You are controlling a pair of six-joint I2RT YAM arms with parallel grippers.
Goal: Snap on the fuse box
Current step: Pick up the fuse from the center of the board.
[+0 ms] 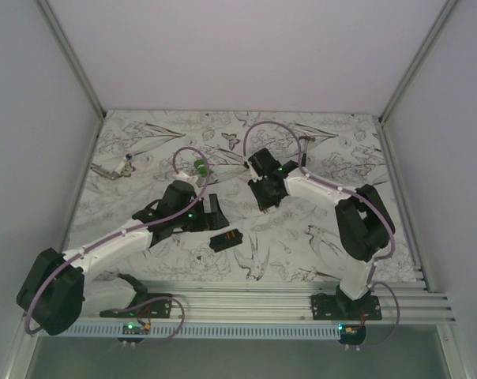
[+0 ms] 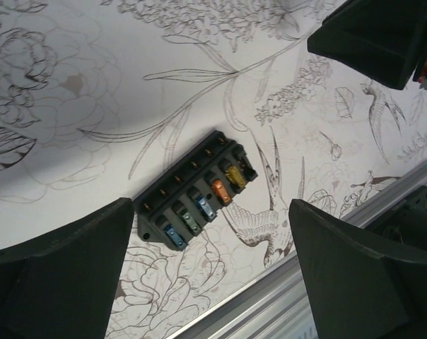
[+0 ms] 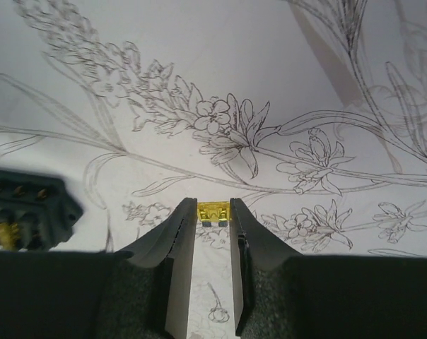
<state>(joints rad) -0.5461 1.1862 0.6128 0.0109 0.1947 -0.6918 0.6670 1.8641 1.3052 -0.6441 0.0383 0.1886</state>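
Observation:
The fuse box [image 1: 227, 238] is a small black oblong box lying flat on the patterned table, between the two arms. In the left wrist view the fuse box [image 2: 196, 192] shows blue, green, orange and yellow fuses in its slots. My left gripper [image 2: 212, 208] is wide open and empty, held above the box; in the top view the left gripper [image 1: 209, 212] is just left of it. My right gripper [image 3: 213, 220] is shut on a small yellow fuse [image 3: 213, 210], held above the table. The fuse box [image 3: 26, 212] shows blurred at that view's left edge.
A small green piece [image 1: 199, 166] lies behind the left arm. A small metal tool [image 1: 116, 168] lies at the far left. An aluminium rail [image 1: 262, 304] runs along the near table edge. White walls [image 1: 33, 118] close in the sides and back.

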